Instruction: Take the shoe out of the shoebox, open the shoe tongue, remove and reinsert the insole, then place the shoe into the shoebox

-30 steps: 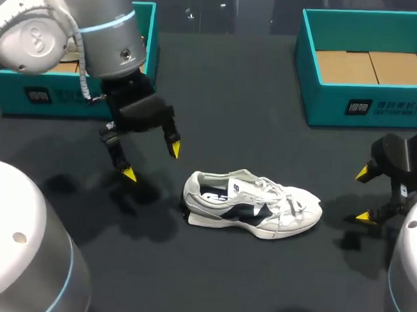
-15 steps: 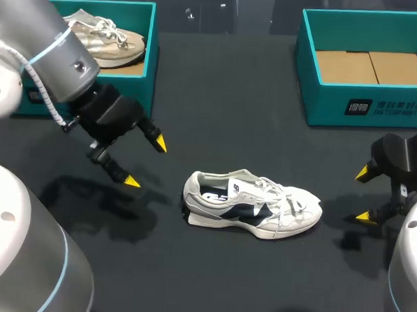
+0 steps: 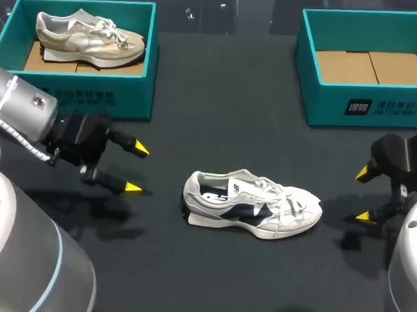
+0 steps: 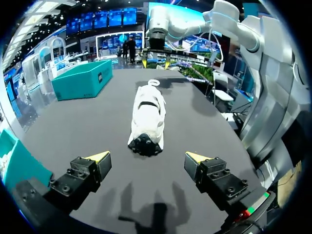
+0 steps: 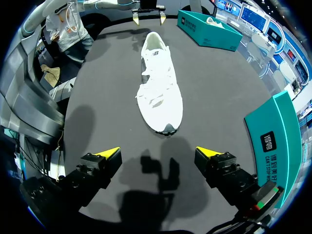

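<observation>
A white and navy shoe (image 3: 251,204) lies on its sole in the middle of the black table, heel to the left and toe to the right. My left gripper (image 3: 134,168) hangs open a short way left of the heel, with nothing between its fingers. In the left wrist view the shoe (image 4: 147,114) lies straight ahead of the open left gripper (image 4: 147,157), heel nearest. My right gripper (image 3: 362,194) stands open to the right of the toe. The right wrist view has the shoe (image 5: 158,87) ahead of the right gripper (image 5: 158,152), toe nearest.
At the back left a teal shoebox (image 3: 79,97) holds a beige shoe (image 3: 89,34). At the back right a second teal shoebox (image 3: 368,108) shows only its cardboard floor. Its wall (image 5: 275,141) stands close beside my right gripper.
My left arm has swung back to the left and lower, away from the shoe, uncovering the left shoebox. The right arm and the shoe have not moved.
</observation>
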Robot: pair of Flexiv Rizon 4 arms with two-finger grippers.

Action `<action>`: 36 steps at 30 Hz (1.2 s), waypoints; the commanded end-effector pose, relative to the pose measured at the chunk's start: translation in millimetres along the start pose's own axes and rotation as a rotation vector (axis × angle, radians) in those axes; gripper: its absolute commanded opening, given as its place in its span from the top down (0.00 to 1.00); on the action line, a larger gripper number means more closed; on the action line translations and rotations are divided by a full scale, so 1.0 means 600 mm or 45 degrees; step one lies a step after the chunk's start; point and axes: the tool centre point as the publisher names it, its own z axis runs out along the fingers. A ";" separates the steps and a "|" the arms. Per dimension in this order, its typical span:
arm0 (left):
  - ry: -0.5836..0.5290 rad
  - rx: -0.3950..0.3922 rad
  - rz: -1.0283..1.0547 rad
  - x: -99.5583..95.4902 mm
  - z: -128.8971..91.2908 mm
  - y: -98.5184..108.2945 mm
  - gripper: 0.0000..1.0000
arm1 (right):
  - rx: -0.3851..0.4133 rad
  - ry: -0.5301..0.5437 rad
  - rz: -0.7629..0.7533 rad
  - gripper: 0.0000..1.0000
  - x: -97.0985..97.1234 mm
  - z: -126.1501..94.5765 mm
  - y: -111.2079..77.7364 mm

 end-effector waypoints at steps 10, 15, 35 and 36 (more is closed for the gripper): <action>-0.025 0.255 -0.034 0.011 0.018 0.040 0.00 | 0.004 -0.004 0.001 0.00 0.003 0.000 0.001; 0.058 0.270 0.002 0.010 0.017 0.047 0.00 | 0.004 -0.004 0.001 0.00 0.003 0.000 0.001; 0.008 0.339 0.065 -0.004 0.050 0.061 0.00 | 0.004 -0.004 0.001 0.00 0.003 0.000 0.001; 0.008 0.347 0.060 -0.007 0.053 0.061 0.00 | 0.004 -0.004 0.001 0.00 0.003 0.000 0.001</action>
